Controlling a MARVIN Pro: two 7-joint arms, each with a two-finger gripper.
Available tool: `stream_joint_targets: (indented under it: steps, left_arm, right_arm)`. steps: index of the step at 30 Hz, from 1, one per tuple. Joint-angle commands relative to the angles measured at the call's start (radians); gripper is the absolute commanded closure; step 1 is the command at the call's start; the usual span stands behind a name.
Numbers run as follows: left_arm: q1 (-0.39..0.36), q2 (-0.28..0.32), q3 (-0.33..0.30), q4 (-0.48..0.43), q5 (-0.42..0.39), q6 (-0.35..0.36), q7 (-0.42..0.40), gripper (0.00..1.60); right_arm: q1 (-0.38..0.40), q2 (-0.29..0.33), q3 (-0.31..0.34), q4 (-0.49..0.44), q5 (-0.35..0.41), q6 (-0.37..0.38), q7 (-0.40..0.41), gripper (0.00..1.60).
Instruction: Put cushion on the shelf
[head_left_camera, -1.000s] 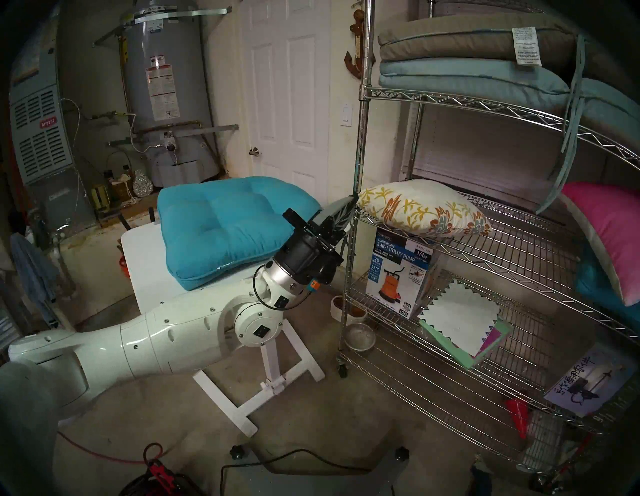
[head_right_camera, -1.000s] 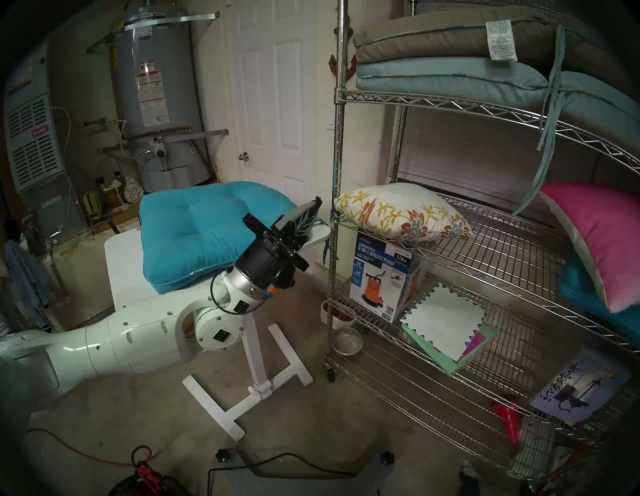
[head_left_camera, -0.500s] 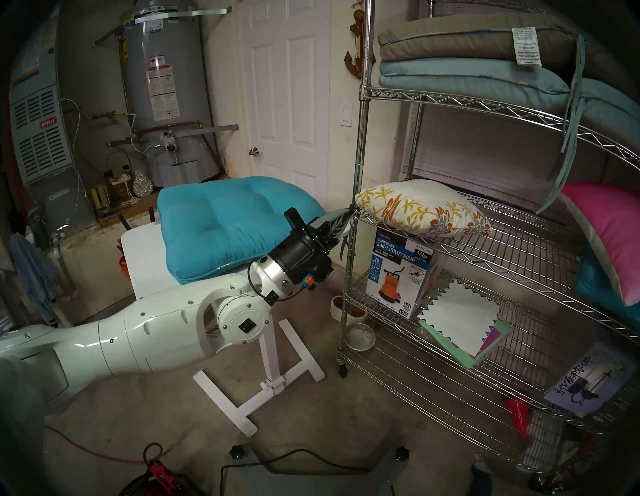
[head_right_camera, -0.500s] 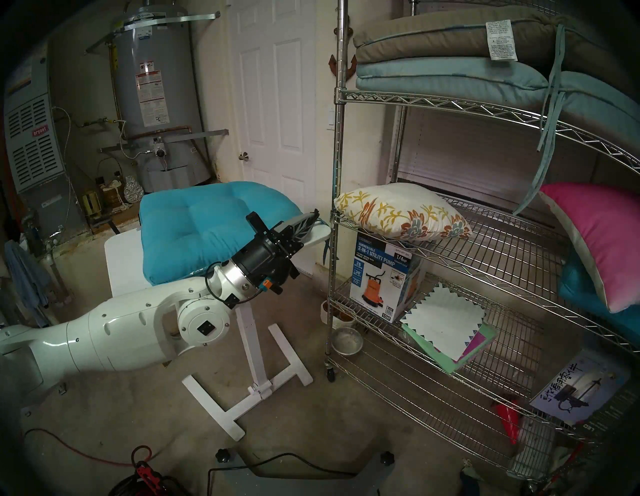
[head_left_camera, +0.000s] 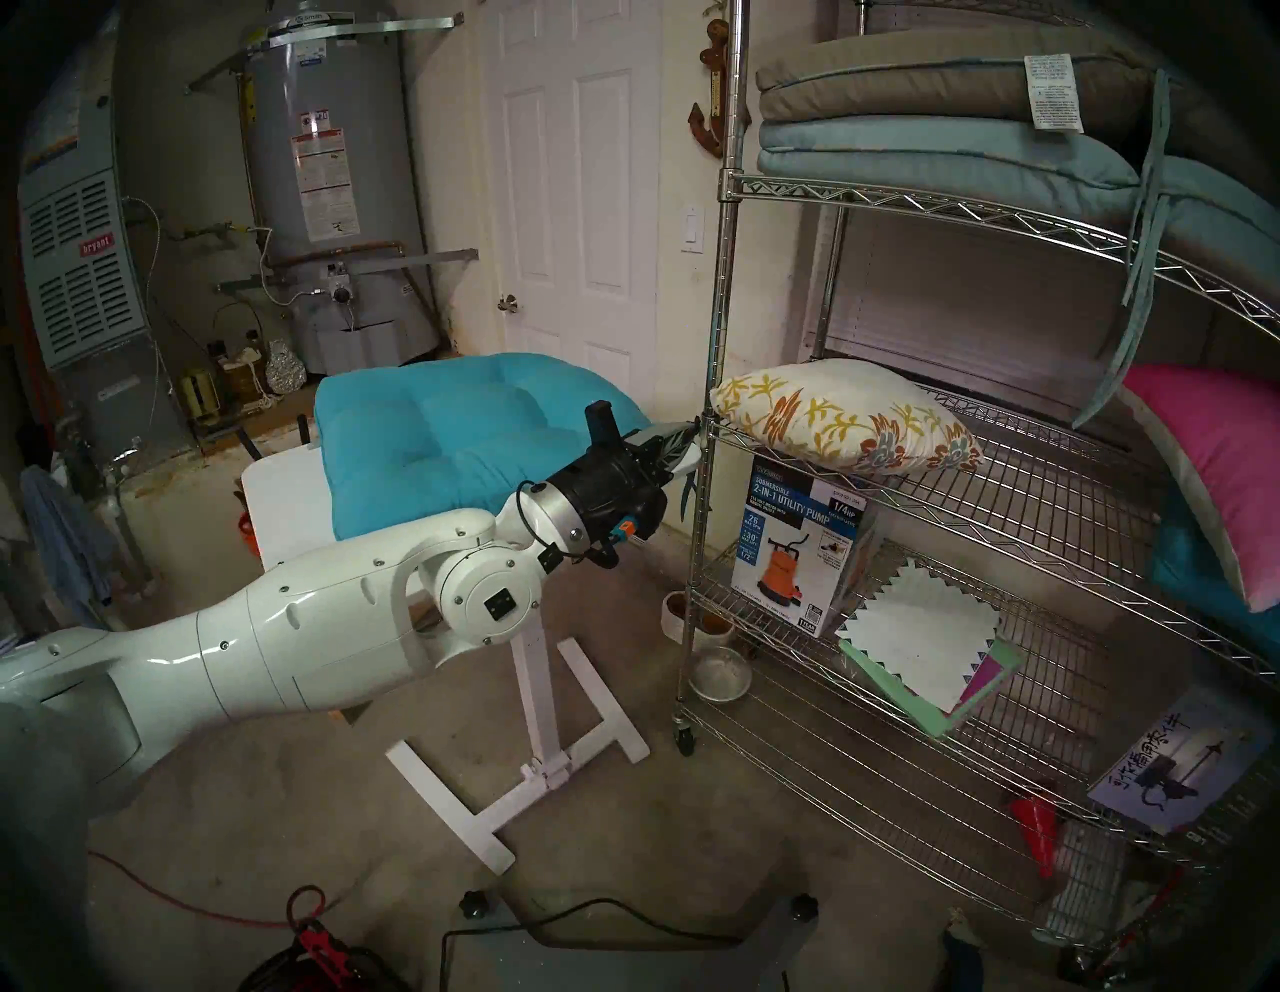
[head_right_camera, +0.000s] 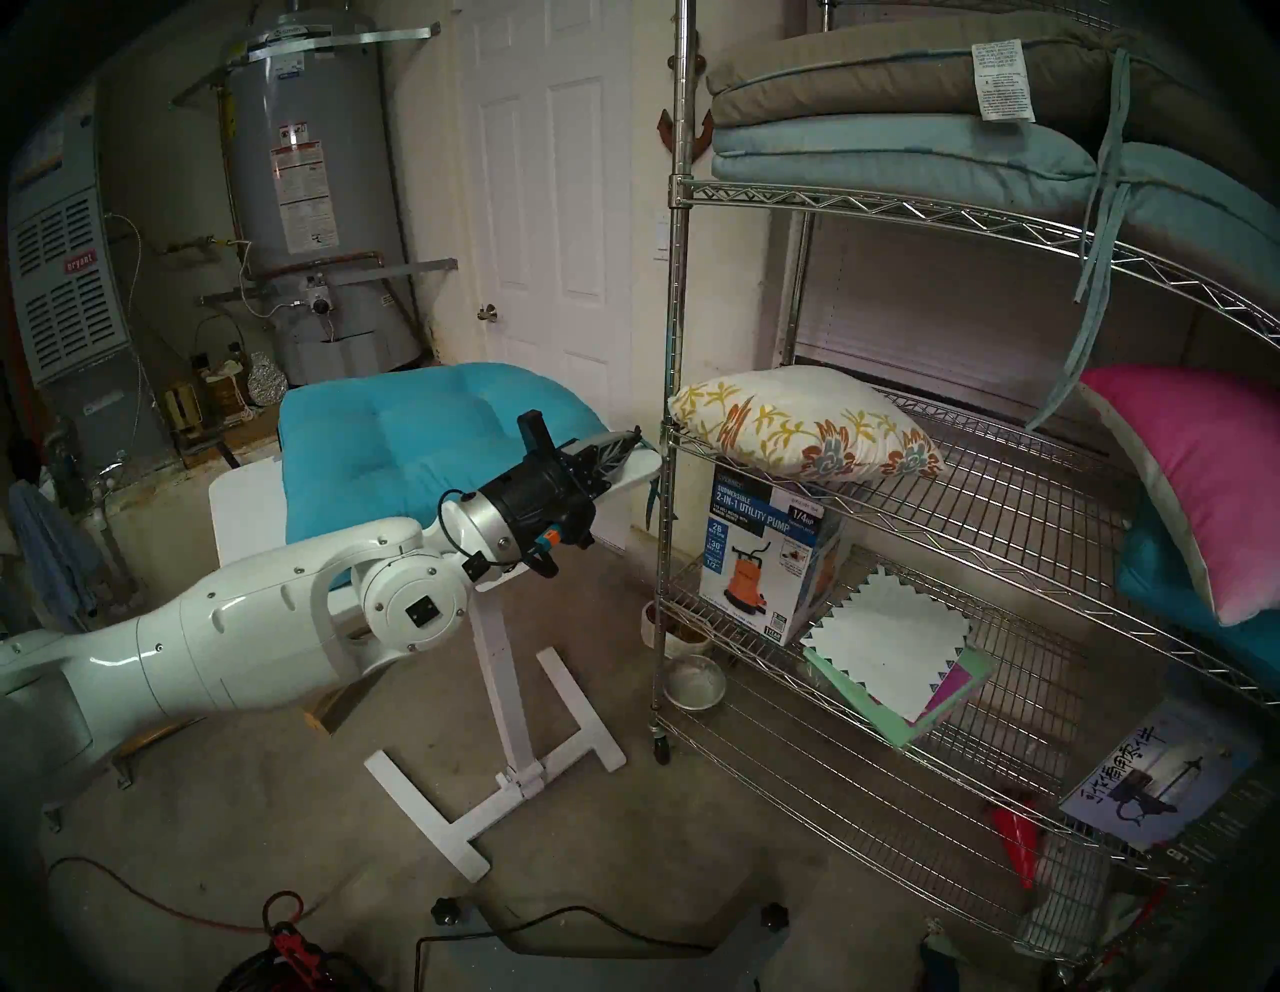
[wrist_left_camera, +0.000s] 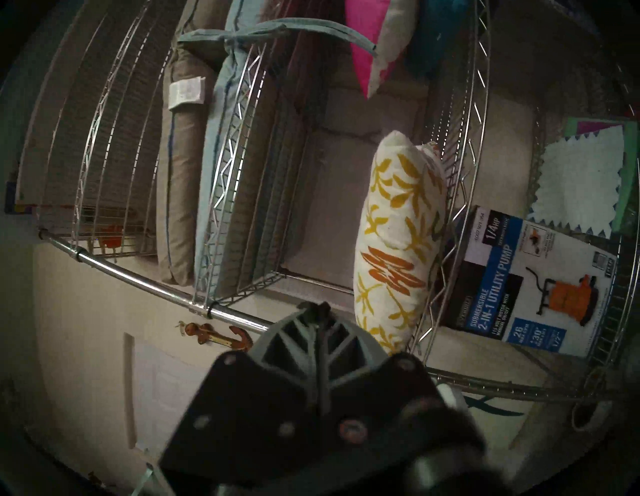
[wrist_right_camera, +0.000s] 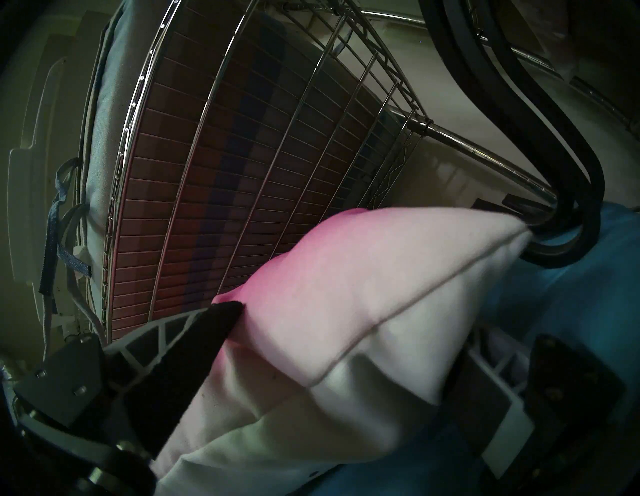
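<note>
The flowered cream cushion (head_left_camera: 845, 415) (head_right_camera: 803, 422) (wrist_left_camera: 398, 235) lies flat at the left end of the middle tier of the chrome wire shelf (head_left_camera: 720, 277) (head_right_camera: 679, 277) (wrist_left_camera: 138, 273), one corner poking past the front-left post. My left gripper (head_left_camera: 692, 433) (head_right_camera: 634, 436) (wrist_left_camera: 317, 306) is shut and empty. Its tips are at that post, just left of and slightly below the cushion's corner. My right gripper (wrist_right_camera: 353, 322) appears only in the right wrist view. Its fingers (wrist_right_camera: 221, 322) stand wide apart, with a pink-to-white pillow (wrist_right_camera: 363, 277) between them.
A teal tufted cushion (head_left_camera: 450, 443) covers a white rolling table (head_left_camera: 284, 499) behind my left wrist. A pump box (head_left_camera: 803, 547) and papers (head_left_camera: 921, 644) sit on the tier below. The pink pillow (head_left_camera: 1219, 471) leans at the shelf's right; folded cushions (head_left_camera: 935, 118) fill the tier above. A bowl (head_left_camera: 720, 672) stands on the floor.
My left wrist has drawn back left and tipped lower; the shut tips slid from the cushion's corner down to the post. The cushion has not moved.
</note>
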Motion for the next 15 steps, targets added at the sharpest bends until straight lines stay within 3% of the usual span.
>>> stream_joint_targets:
  steps: [1, 15]
  left_arm:
    - [-0.057, -0.102, -0.004, 0.016, 0.009, 0.028, -0.042, 1.6]
    - [-0.098, -0.218, 0.023, 0.094, 0.053, 0.055, -0.124, 1.6]
  right_arm:
    - [-0.008, -0.022, -0.003, 0.011, 0.0, 0.004, -0.002, 0.0]
    - [-0.008, -0.022, -0.003, 0.011, 0.0, 0.004, -0.002, 0.0]
